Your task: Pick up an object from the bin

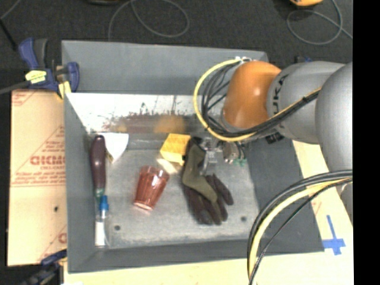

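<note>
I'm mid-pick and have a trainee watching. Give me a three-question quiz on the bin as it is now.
1. Fill in: between the dark-handled tool and the dark glove lies a red ___.
2. True or false: the dark-handled tool lies along the left wall of the bin as the camera sees it.
3. Which thing is the gripper over? A) the red cup B) the dark glove's cuff end C) the yellow block

Key: 1. cup. 2. True. 3. B.
</note>
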`<state>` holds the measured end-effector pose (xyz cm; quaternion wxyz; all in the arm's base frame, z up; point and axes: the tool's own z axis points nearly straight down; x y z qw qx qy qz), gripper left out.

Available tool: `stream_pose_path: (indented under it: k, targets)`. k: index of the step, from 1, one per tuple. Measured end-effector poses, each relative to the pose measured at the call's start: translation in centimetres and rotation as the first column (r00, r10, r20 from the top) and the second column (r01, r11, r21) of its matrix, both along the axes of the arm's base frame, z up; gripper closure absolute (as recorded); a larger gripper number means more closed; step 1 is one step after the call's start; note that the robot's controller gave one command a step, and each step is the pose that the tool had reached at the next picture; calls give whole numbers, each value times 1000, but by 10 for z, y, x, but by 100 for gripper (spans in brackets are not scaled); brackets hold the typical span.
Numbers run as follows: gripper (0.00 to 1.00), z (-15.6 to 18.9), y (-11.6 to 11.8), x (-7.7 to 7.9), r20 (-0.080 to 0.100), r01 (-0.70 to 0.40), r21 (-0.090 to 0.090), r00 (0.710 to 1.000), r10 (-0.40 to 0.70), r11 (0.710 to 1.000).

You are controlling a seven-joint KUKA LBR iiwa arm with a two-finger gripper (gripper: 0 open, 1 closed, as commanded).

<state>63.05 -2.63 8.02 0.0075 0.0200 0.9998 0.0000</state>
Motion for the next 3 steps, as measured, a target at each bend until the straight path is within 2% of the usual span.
stream_pose_path:
  k: [1, 3]
  targets:
    - [100, 16, 0, -2, -6, 0, 0, 1000, 0, 1000]
    - [100, 62, 0, 0, -1, 1, 0, 1000, -1, 1000]
